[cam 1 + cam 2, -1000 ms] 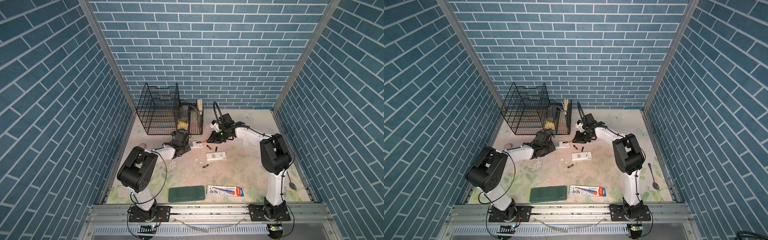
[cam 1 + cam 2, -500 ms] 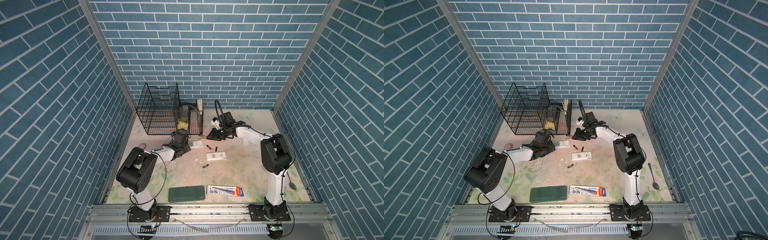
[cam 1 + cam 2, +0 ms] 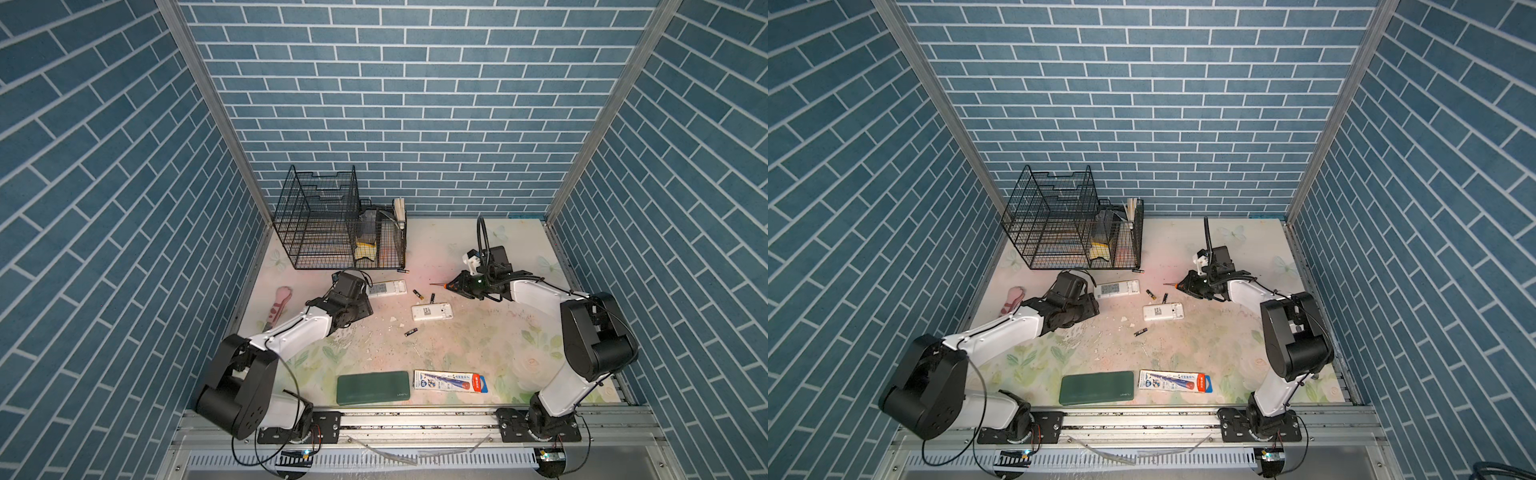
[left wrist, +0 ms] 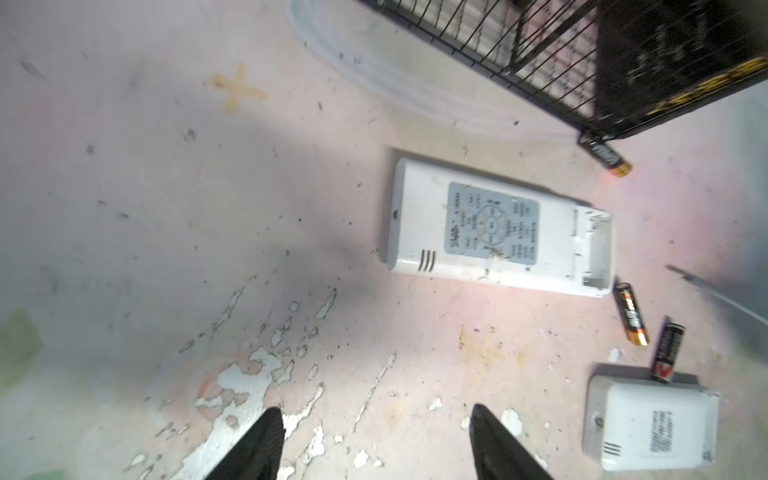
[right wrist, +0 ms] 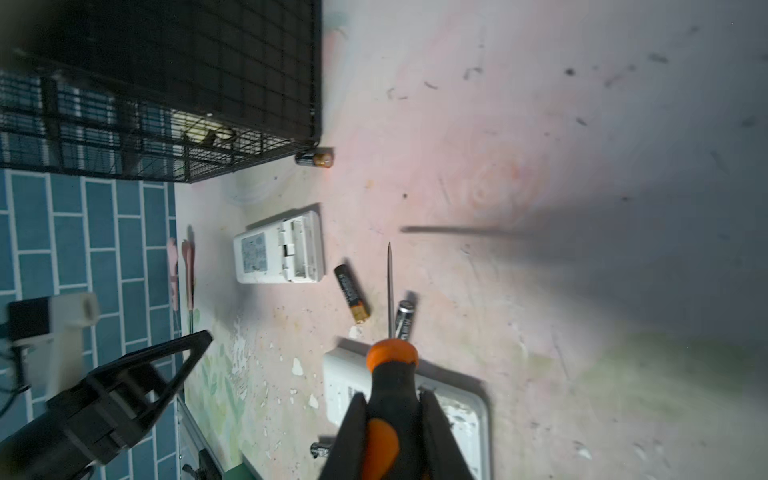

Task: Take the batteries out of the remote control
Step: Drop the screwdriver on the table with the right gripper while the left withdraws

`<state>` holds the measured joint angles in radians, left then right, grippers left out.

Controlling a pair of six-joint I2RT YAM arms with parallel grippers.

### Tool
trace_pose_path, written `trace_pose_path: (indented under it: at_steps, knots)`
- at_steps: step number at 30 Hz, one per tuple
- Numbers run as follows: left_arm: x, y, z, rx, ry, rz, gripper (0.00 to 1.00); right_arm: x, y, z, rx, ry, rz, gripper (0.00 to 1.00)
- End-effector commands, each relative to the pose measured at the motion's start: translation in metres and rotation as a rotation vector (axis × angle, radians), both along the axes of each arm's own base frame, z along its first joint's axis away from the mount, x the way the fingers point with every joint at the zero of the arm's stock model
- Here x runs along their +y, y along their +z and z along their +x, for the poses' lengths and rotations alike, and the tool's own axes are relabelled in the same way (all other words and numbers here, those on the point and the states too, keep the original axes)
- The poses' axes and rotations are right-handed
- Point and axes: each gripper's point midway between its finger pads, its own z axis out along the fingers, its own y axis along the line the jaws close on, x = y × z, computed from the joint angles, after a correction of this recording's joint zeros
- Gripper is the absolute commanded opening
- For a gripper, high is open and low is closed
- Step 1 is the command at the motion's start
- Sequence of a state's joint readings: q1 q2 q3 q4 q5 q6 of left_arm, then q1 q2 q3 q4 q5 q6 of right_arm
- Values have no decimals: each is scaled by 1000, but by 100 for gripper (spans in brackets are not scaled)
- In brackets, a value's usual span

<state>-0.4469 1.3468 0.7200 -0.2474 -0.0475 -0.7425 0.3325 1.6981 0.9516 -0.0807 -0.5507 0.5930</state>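
Remote control (image 3: 387,288) beside wire basket (image 3: 316,224), batteries (image 3: 418,294) loose on table (image 3: 457,340), right jaws gripping screwdriver (image 3: 446,286)

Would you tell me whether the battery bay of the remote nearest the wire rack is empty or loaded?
Empty: the open bay of the remote shows only bare white plastic; batteries lie loose beside it.

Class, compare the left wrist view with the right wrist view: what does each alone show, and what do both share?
Left wrist only: a yellow cross mark. Right wrist only: the right end effector gripping the screwdriver by its handle, a pink item, and a fourth battery. Both: the remote control with its compartment open, the wire rack, three loose batteries.
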Motion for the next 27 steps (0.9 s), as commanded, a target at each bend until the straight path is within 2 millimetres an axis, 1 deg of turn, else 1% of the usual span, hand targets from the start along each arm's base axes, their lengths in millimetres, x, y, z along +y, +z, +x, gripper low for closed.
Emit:
trace_pose_path:
  at_steps: [1, 4, 5, 7, 11, 13, 15, 18, 19, 21, 22, 23, 24, 26, 27]
  knots:
    - [14, 4, -12, -2, -20, 72, 75, -4, -9, 9, -36, -32, 13, 0]
    - [18, 19, -9, -59, -23, 82, 78, -9, -22, 8, -19, -35, -2, 0]
    - [22, 15, -15, -55, -26, 96, 79, -10, -25, 6, -14, -33, -7, 0]
    - [22, 21, -14, -76, -32, 101, 84, -13, -31, 3, -7, -33, -20, 0]
    - [24, 33, -12, -113, -42, 109, 89, -18, -38, -4, 2, -38, -40, 15]
    - [25, 37, -10, -125, -42, 122, 91, -21, -41, -7, 6, -39, -56, 24]
    - [28, 36, -10, -126, -46, 142, 92, -25, -44, -12, 14, -42, -76, 32]
    - [30, 36, -7, -136, -47, 164, 95, -33, -45, -18, 18, -49, -121, 40]
    - [30, 46, -1, -161, -41, 162, 96, -37, -45, -20, 20, -55, -142, 43]
    - [34, 49, 3, -177, -30, 181, 98, -44, -43, -24, 19, -63, -179, 46]
    - [37, 51, 4, -182, -24, 192, 99, -48, -41, -27, 19, -73, -200, 55]
    - [39, 52, 5, -185, -20, 200, 100, -53, -40, -30, 21, -81, -223, 75]
    - [43, 54, 7, -188, -13, 208, 100, -58, -38, -32, 21, -91, -248, 85]
    - [53, 58, 10, -198, 8, 237, 100, -66, -32, -37, 11, -109, -281, 96]
    - [59, 61, 11, -203, 22, 256, 100, -71, -28, -39, 3, -124, -298, 99]
